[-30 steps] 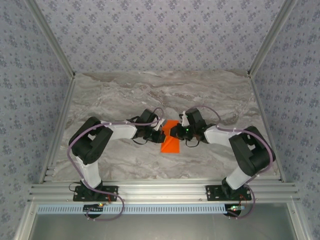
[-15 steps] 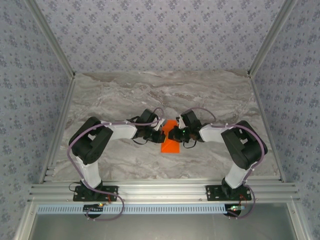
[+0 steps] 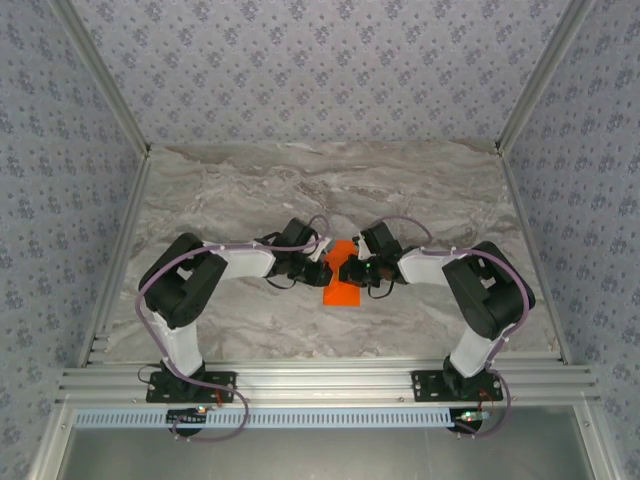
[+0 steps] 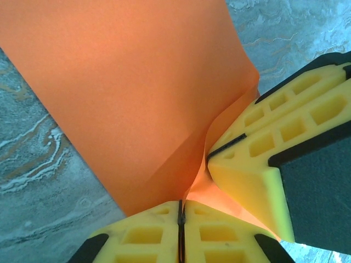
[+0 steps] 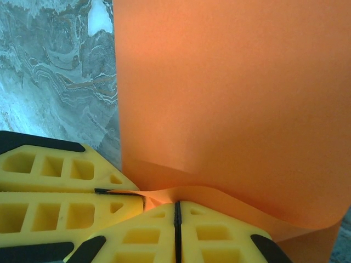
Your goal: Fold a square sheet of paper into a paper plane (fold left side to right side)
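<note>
Overhead, my two arms reached in from either side and met at the middle of the marble surface (image 3: 300, 190). My left tool (image 3: 322, 268) and right tool (image 3: 352, 270) sat just beside each other, tip to tip, over the middle of the orange sheet of paper (image 3: 340, 292). The near end of the sheet lay flat on the surface as a narrow strip, and its far end showed between and just beyond the two tools. From that height I could not tell how the jaws stood.

Next, through my left wrist camera, the left tool (image 4: 181, 211) showed its yellow fingers (image 4: 142, 238) pressed together with only a thin dark seam between them. The sheet of paper (image 4: 137, 93) ran down into that seam, so I was clamped on its edge. The right tool (image 4: 219, 150) came in from the right, its jaws likewise closed on the paper, which buckled into a soft valley between the two grips. Grey veined surface (image 4: 44, 181) showed beside the sheet.

Finally, through my right wrist camera, the right tool (image 5: 176, 211) was closed tight at the bottom of the frame. The paper (image 5: 230, 93) rose up in front of it and curled at its lower edge. The left tool (image 5: 123, 192) lay to the left, jaws together, its tip touching the paper's corner. The surface (image 5: 60, 66) filled the upper left.
</note>
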Tool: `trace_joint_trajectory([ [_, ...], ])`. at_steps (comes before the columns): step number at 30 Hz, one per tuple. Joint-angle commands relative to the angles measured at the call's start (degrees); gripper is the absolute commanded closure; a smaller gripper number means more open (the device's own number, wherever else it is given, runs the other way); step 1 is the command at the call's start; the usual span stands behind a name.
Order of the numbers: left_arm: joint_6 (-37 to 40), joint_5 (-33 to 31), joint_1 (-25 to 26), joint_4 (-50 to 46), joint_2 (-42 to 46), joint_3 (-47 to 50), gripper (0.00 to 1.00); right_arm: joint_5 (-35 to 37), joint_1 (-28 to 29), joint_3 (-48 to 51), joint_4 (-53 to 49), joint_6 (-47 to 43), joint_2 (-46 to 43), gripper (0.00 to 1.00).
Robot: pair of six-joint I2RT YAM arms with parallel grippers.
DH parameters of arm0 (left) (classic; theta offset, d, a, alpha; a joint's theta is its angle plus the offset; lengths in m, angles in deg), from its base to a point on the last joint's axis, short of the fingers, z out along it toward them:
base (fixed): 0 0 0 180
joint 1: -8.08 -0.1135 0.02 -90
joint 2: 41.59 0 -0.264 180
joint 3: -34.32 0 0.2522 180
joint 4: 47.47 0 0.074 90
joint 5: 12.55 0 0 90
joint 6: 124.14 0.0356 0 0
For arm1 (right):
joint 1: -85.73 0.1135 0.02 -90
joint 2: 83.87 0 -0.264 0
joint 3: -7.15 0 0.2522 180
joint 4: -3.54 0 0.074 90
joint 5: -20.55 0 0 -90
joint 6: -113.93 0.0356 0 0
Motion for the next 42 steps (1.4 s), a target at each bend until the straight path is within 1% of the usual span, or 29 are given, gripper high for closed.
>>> trace_joint_trajectory([
  [1, 0.7, -1.5, 0.2, -1.7, 0.1, -0.8, 0.89, 4.1, 0.3, 1.4, -6.5, -1.2, 0.5, 0.89],
  [7, 0.2, -4.2, 0.1, -3.6, 7.7, 0.8, 0.78, 4.6, 0.1, 1.9, -6.4, -1.2, 0.9, 0.89],
  [10, -0.5, -4.7, 0.1, -4.7, 11.8, 2.1, 0.77, 4.6, 0.0, 1.9, -6.1, -1.1, 0.7, 0.89],
  [14, -3.2, -1.0, 0.6, -3.0, 15.2, 5.1, 0.77, 4.3, 0.1, 1.8, -5.4, -0.7, 0.6, 0.89],
  [16, -5.2, 1.2, 1.9, -0.8, 16.0, 6.8, 0.77, 4.1, 0.1, 1.7, -5.4, -0.7, 0.5, 0.89],
  [22, -10.2, 6.2, 6.1, 4.5, 14.2, 8.6, 0.77, 4.1, 0.1, 1.7, -5.4, -0.7, 0.3, 0.89],
  [31, -10.5, 4.7, 7.3, 4.8, 8.0, 7.5, 0.77, 4.2, 0.4, 1.1, -6.1, -0.9, 0.3, 0.89],
  [36, -9.5, 1.6, 7.3, 3.2, 7.3, 7.5, 0.77, 4.3, 0.4, 1.0, -6.4, -1.1, 0.2, 0.89],
  [42, -9.4, 0.4, 7.3, 2.9, 6.9, 8.4, 0.77, 4.5, 0.4, 0.8, -6.8, -1.3, 0.1, 0.9],
])
